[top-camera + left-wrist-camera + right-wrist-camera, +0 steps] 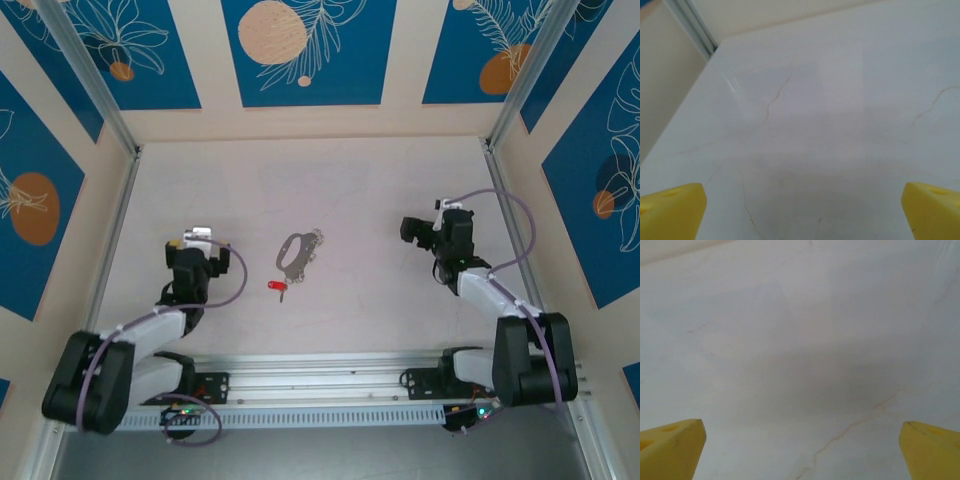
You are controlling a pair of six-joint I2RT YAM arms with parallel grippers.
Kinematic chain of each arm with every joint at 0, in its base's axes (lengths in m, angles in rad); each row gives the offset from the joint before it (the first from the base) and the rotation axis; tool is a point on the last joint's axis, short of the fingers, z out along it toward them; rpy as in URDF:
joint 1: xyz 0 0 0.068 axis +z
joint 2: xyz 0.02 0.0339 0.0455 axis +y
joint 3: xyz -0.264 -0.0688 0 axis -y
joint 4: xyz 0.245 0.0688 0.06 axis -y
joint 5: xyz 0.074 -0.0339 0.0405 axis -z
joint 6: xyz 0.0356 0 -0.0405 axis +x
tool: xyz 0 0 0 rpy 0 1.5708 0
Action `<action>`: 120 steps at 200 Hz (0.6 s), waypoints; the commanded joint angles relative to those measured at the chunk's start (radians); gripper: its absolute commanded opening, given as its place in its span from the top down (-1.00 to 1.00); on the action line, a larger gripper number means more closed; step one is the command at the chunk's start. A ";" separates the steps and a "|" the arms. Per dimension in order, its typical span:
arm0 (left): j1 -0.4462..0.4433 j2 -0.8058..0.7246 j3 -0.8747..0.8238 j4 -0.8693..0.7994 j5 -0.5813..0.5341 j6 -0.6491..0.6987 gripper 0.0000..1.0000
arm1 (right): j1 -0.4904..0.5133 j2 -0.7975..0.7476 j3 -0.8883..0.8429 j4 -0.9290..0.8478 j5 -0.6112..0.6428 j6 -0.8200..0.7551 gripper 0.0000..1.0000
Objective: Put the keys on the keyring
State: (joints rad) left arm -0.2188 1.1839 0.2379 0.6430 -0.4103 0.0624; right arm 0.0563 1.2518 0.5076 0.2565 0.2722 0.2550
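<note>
My left gripper (802, 200) and right gripper (802, 432) both gape wide, empty. The key (277, 287) looks tiny, light, slippery (I'd pinch its red head); the keyring (293, 253) seems stiff, thin metal.

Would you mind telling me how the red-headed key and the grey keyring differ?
The key is far smaller than the keyring. The key's head is bright red; the keyring is grey. The keyring carries small silvery pieces; the key lies by itself. Both rest on the table.
</note>
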 commanded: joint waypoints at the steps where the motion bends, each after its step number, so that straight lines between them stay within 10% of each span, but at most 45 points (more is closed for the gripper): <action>1: 0.055 0.099 0.005 0.250 0.096 -0.013 -1.00 | -0.019 0.077 -0.075 0.283 0.037 -0.061 -0.99; 63: 0.096 0.349 0.076 0.356 0.195 -0.018 -1.00 | -0.084 0.283 -0.194 0.767 -0.139 -0.094 -1.00; 78: 0.098 0.358 0.120 0.291 0.230 -0.003 -1.00 | -0.080 0.268 -0.086 0.529 -0.238 -0.145 -0.94; 120: 0.142 0.360 0.164 0.198 0.309 -0.029 -1.00 | -0.067 0.273 -0.087 0.548 -0.219 -0.156 -0.98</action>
State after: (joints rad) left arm -0.0978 1.5414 0.3862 0.8719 -0.1635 0.0513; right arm -0.0246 1.5318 0.4007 0.7715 0.0689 0.1406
